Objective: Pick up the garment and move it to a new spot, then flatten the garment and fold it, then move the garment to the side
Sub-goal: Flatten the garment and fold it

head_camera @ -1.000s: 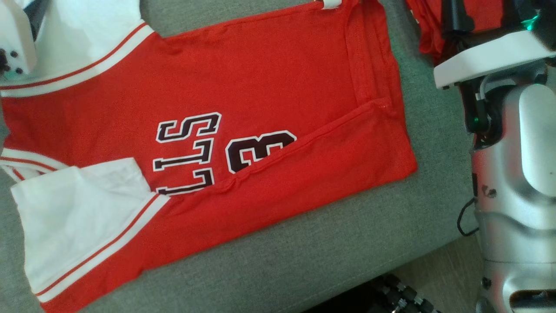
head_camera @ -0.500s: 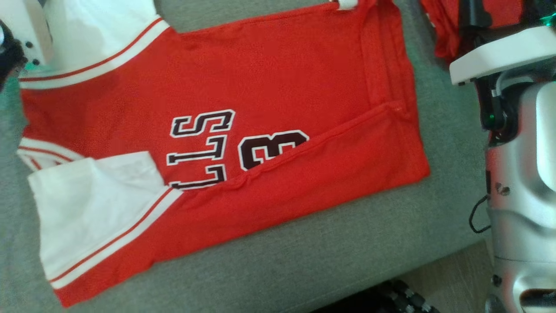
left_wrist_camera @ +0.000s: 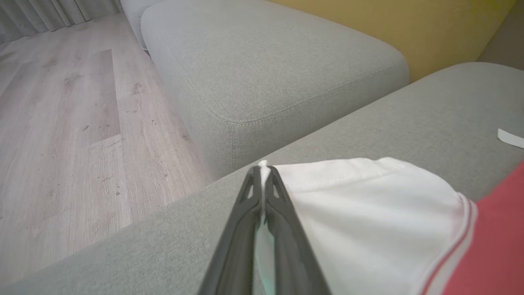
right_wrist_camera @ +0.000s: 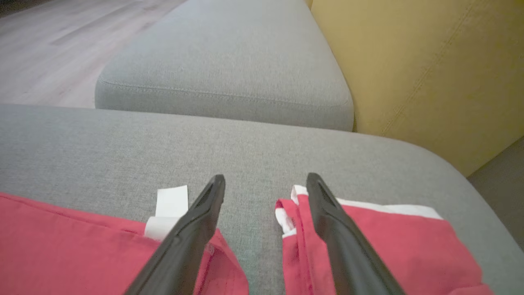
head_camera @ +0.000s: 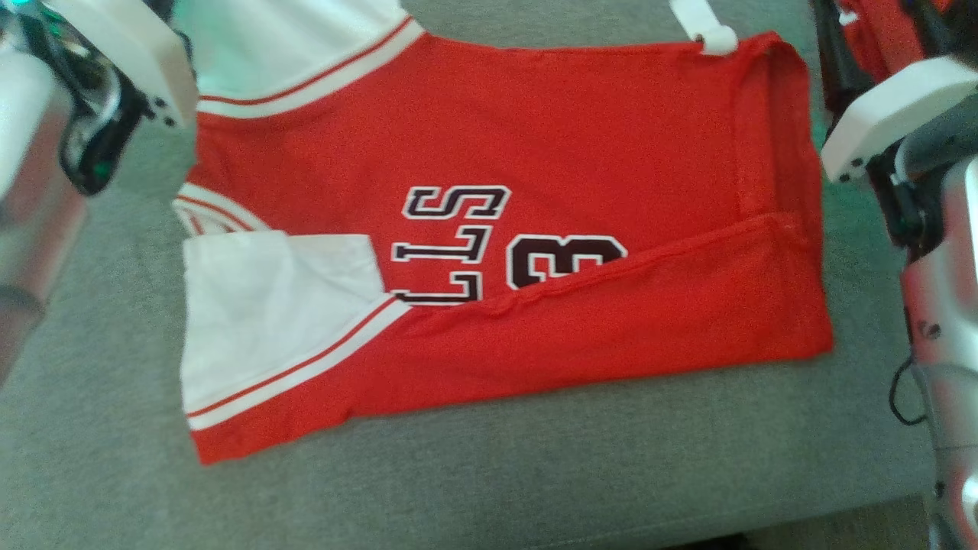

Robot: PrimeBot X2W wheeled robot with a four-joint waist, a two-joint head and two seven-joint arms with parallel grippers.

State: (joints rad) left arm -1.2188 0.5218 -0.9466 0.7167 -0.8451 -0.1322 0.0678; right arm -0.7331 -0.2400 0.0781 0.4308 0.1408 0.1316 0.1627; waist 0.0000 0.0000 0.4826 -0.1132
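Note:
The garment [head_camera: 535, 145] is a red jersey with white sleeves and dark lettering, lying flat on the grey sofa cushion [head_camera: 474, 489] with its near side folded over. In the left wrist view my left gripper [left_wrist_camera: 262, 170] is shut on the edge of the far white sleeve [left_wrist_camera: 368, 209]. My right gripper [right_wrist_camera: 266, 182] stands open just above the cushion. Its left finger [right_wrist_camera: 202, 213] lies by the garment's corner with a white tag [right_wrist_camera: 170, 200]. The right finger [right_wrist_camera: 327, 213] rests over a second red cloth [right_wrist_camera: 376, 250].
The second red cloth [head_camera: 879, 34] lies at the far right of the cushion. Another grey cushion [left_wrist_camera: 270, 69] and a yellow backrest [right_wrist_camera: 430, 73] lie beyond. Wooden floor [left_wrist_camera: 61, 135] drops off past the cushion's edge. My silver arms [head_camera: 943, 290] flank the garment.
The head camera has swung, so the garment sits further right in the picture and my left wrist shows more. My left gripper has shut on the white sleeve. The garment lies as before.

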